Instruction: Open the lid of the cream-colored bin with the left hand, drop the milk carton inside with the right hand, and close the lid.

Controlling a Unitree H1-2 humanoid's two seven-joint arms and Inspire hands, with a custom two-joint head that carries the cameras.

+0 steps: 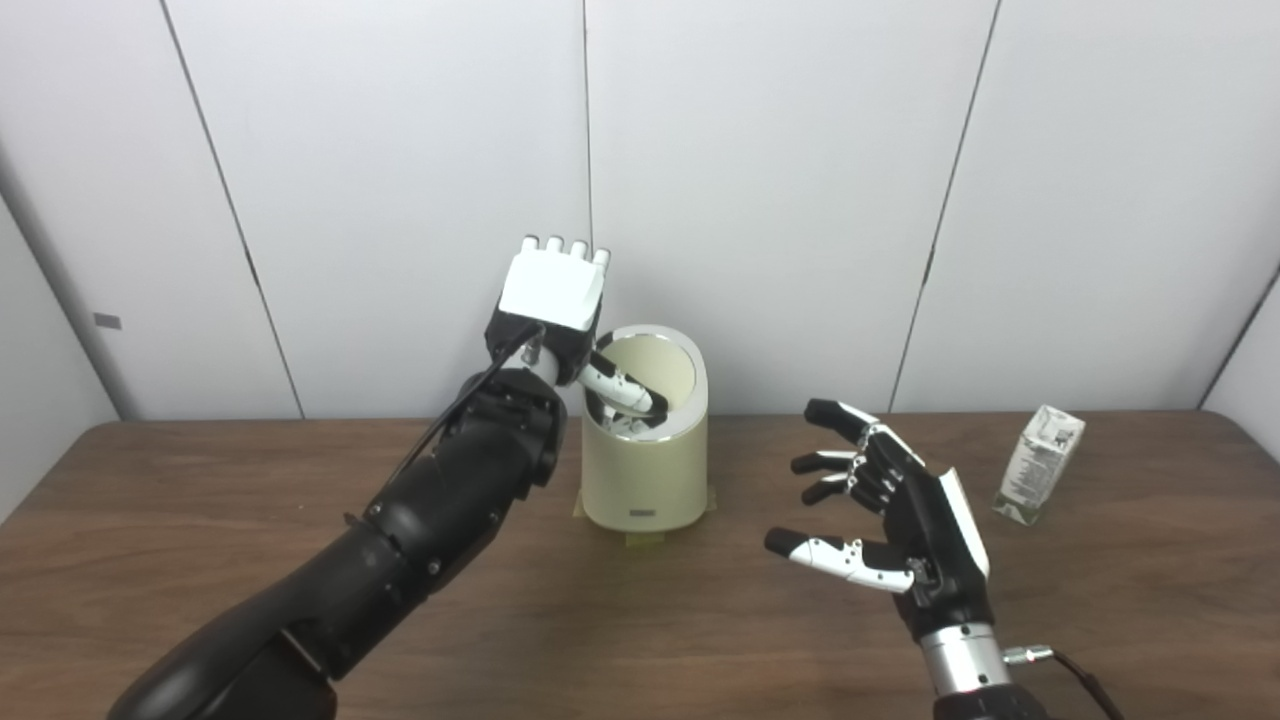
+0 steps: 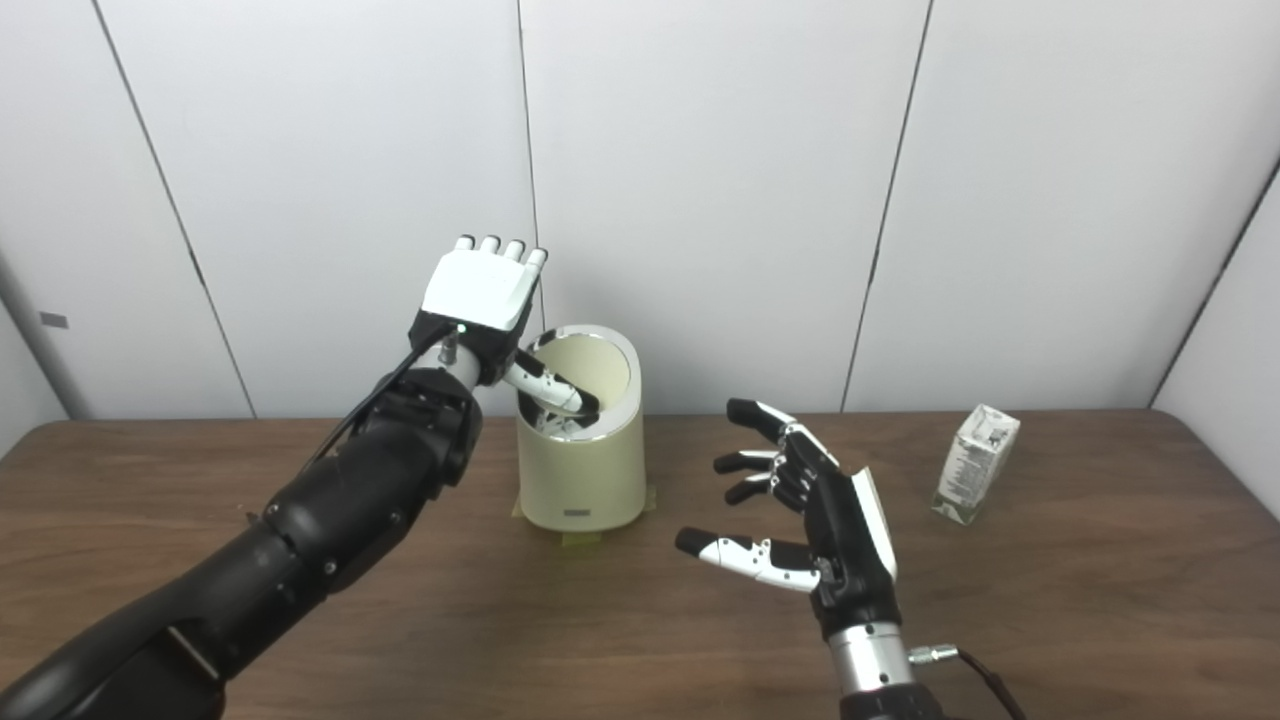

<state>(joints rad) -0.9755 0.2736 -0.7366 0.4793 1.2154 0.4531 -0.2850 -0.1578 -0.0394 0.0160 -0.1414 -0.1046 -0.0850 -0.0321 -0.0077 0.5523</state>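
Note:
The cream-colored bin (image 1: pixel 643 470) stands at the middle back of the table. Its rim rises toward the back and the opening shows. My left hand (image 1: pixel 552 305) is at the bin's upper left, its back toward me. Its thumb (image 1: pixel 625 390) reaches across the opening; its fingers bend away out of sight, so I cannot tell whether it grips the lid. The milk carton (image 1: pixel 1040 464) stands on the table at the far right. My right hand (image 1: pixel 890 520) is open and empty, hovering between bin and carton, well left of the carton.
The brown wooden table (image 1: pixel 200 500) runs the full width, with white wall panels close behind the bin. Tape tabs (image 1: pixel 648 538) show at the bin's base. A cable (image 1: pixel 1085 680) hangs from my right wrist.

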